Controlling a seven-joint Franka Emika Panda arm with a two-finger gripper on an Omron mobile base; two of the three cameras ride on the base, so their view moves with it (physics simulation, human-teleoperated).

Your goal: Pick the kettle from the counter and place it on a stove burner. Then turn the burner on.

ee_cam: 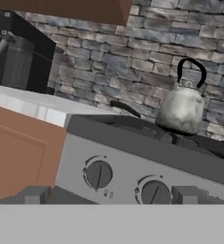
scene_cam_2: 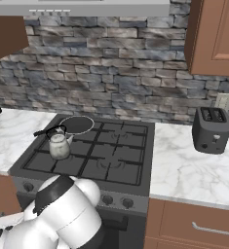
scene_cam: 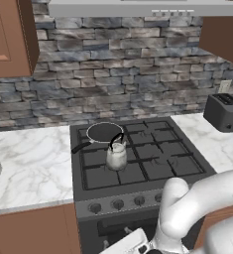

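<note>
The silvery-grey kettle (scene_cam: 116,156) (scene_cam_2: 59,145) (ee_cam: 182,109) stands upright on the front-left stove burner (scene_cam: 100,174) (scene_cam_2: 44,158), its black handle arched over it. My gripper (ee_cam: 111,198) is open and holds nothing. It hangs low in front of the stove, level with the control knobs (ee_cam: 98,174), and faces the panel. In the hand view the kettle stands above and to the right of the fingertips (ee_cam: 35,195), well apart from them. The white marble counter (scene_cam: 29,163) (scene_cam_2: 189,170) flanks the cooktop on both sides.
A black frying pan (scene_cam: 104,132) (scene_cam_2: 77,125) sits on the rear-left burner, just behind the kettle. A black toaster (scene_cam: 223,111) (scene_cam_2: 211,129) stands on the right counter. A dark appliance (ee_cam: 18,57) is on the left counter, above a wooden cabinet front (ee_cam: 18,152).
</note>
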